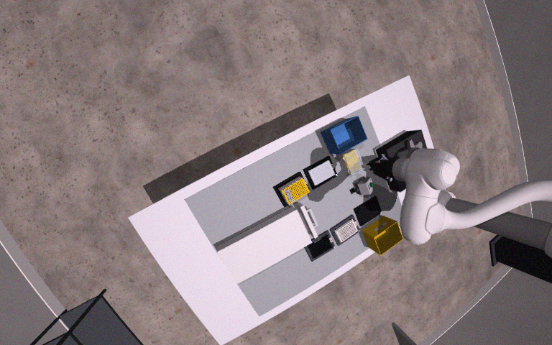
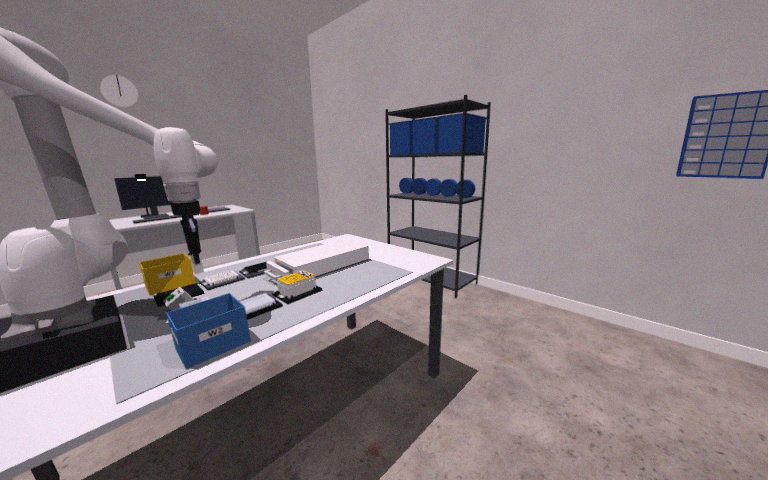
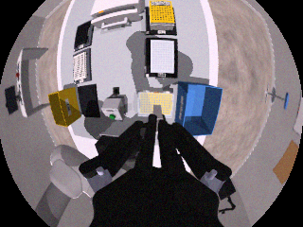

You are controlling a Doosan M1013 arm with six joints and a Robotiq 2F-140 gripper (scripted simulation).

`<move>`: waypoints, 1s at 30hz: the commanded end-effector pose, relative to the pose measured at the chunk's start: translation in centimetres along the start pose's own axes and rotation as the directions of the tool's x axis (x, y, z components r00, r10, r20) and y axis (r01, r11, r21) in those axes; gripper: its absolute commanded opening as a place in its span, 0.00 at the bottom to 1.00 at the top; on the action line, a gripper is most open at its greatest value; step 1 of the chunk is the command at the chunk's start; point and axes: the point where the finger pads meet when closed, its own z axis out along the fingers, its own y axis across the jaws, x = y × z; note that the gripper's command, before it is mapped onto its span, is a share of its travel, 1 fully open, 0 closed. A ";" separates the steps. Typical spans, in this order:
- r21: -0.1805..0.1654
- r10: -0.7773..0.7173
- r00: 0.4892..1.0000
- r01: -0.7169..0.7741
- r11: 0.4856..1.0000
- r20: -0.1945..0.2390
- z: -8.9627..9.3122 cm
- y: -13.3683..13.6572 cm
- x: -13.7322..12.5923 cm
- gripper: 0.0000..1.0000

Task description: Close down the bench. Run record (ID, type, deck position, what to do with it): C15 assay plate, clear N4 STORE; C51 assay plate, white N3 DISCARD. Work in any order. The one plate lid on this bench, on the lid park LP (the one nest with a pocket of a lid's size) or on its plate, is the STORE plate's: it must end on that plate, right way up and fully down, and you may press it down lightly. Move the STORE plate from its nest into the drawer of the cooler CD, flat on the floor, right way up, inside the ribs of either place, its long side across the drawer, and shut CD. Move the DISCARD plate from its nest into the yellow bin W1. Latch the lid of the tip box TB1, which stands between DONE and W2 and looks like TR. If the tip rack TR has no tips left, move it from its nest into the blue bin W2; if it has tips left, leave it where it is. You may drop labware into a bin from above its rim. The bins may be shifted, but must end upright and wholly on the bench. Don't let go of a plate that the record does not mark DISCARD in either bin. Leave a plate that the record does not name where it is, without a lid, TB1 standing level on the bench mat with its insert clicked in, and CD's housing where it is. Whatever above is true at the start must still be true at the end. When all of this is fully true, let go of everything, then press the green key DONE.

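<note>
Two fingers of the hand (image 3: 155, 128) are pressed together on nothing, high over tip box TB1 (image 1: 352, 161), which sits on the table (image 1: 170, 239) between blue bin W2 (image 1: 343, 134) and key DONE (image 1: 369, 185). TB1 is probably light, stiff plastic; press its lid down from above. Its latch is too small to make out.

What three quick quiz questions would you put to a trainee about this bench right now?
1. True or false: the arm's jaws are shut and hold nothing.
2. Which bin stands right beside the pale tip box? A: the yellow bin. B: the blue bin. C: neither.
3. Fill in: the label on the blue bin reads ___.

Key: 1 true; 2 B; 3 W2.
</note>
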 end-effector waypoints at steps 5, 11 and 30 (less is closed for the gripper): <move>0.000 0.000 1.000 0.000 1.000 0.000 0.0 0.0 0.0 0.00; 0.000 0.000 1.000 0.000 1.000 0.000 0.0 0.0 0.0 0.00; 0.000 0.000 1.000 0.000 1.000 0.000 2.7 0.0 -2.3 0.00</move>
